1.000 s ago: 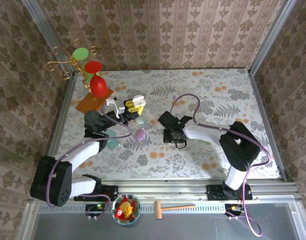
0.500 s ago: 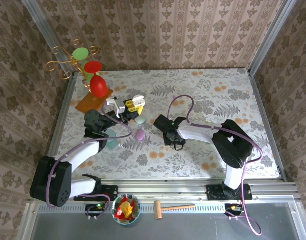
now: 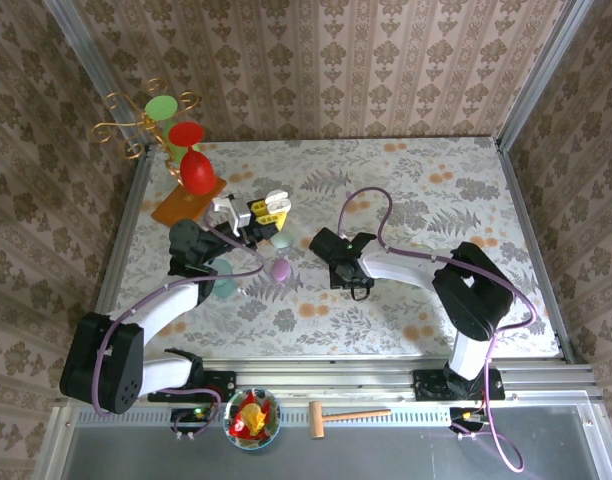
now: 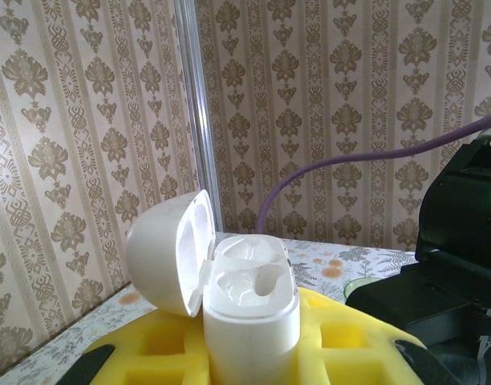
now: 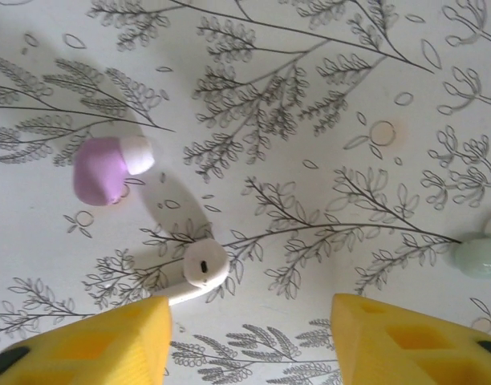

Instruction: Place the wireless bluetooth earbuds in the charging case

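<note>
Since a second ago, the right arm's wrist is found shifted a little leftward over the table, and its purple cable is looped otherwise. The left arm is unchanged.

The left gripper is pressed onto the white case. The case is pinched upright between yellow pads, with its lid swung open to the side and both sockets uncovered.

The right gripper is spread, with nothing pinched. The white bud lies on the table just ahead of the gap. Its stem runs to the edge of the finger at the picture's left, and contact there cannot be told. The lilac bud lies farther ahead and apart from the white one. A pale green pebble is cut by the right edge of that view.

From above, the table's right half is seen bare up to the metal rail. The far left corner is taken by a stand with red and green cups. Behind the case, a metal post and papered walls are seen.
</note>
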`<state>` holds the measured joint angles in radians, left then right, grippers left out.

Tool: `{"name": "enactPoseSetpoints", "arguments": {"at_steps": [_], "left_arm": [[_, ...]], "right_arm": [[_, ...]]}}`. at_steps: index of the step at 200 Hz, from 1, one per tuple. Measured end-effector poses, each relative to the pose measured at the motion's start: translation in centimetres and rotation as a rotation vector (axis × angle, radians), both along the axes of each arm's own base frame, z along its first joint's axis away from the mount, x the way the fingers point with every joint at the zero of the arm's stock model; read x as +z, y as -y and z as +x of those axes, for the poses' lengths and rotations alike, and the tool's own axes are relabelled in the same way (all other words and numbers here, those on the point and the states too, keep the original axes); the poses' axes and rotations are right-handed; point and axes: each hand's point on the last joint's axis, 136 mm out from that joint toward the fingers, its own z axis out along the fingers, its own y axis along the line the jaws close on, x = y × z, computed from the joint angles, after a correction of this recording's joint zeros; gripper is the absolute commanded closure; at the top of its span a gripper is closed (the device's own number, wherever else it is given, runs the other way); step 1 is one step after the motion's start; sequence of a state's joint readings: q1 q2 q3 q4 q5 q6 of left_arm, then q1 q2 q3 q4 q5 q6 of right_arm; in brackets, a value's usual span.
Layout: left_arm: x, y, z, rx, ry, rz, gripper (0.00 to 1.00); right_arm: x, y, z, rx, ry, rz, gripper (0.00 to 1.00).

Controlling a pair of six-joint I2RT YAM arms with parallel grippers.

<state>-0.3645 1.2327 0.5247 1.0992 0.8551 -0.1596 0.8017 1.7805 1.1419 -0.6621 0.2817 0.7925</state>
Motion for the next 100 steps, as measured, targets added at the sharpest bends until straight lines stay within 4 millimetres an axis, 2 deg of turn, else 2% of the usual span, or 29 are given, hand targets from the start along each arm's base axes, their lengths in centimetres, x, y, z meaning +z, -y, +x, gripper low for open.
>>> {"name": "enactPoseSetpoints", "arguments": {"at_steps": [37,60,100], "left_arm": [[-0.1,0.0,-0.1,0.001,-0.004,0.005,1.00],[0.1,-0.1,-0.2,0.002,0.004,0.004,1.00],[0.2,-0.1,-0.2,0.002,0.006,0.003,1.00]], "right_arm": [[-1.1,-1.1,1.0,0.001,0.001,0.008,0.39],[-1.8,-1.0,0.9,0.005,-0.014,-0.010,0.38],[-2.0,-0.5,0.4,0.004,-0.013,-0.009,0.38]]}}
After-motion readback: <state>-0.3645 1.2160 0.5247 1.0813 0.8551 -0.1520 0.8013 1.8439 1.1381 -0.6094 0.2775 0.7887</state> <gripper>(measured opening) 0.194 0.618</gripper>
